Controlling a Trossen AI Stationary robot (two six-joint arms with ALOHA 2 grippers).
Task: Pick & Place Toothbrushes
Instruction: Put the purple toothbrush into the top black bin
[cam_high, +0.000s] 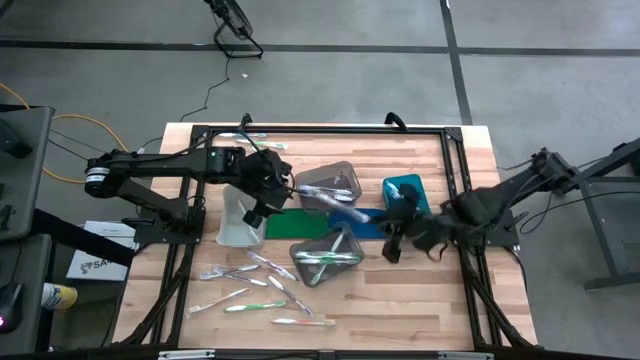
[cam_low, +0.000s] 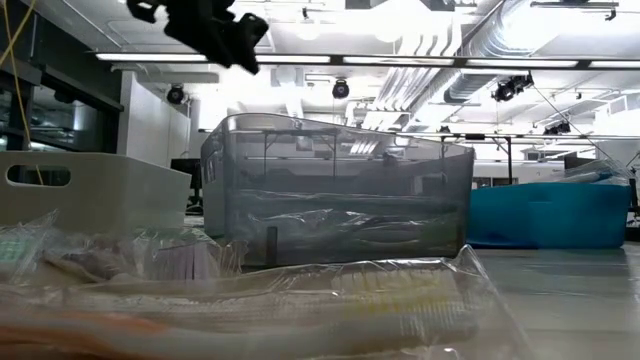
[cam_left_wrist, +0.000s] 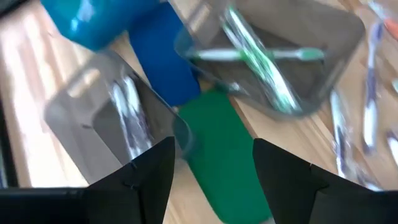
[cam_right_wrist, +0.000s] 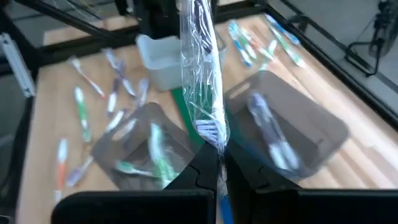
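Wrapped toothbrush (cam_right_wrist: 202, 81) rose straight from right gripper (cam_right_wrist: 219, 163), jaws pinched on its lower end, so clearly carried for sorting. Right gripper (cam_high: 392, 243) hung over table middle, beside grey bin (cam_high: 328, 258) holding green brushes. Loose toothbrushes (cam_high: 262, 285) lay toward table's near edge, unsorted. Left gripper (cam_left_wrist: 213, 163) partly open, empty, above green mat (cam_left_wrist: 227, 155), probably ready for next pick.

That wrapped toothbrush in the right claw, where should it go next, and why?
Probably carry it over the teal bin and release. The right gripper is shut on the wrapped toothbrush, held up above the bins, and other toothbrushes already lie inside.
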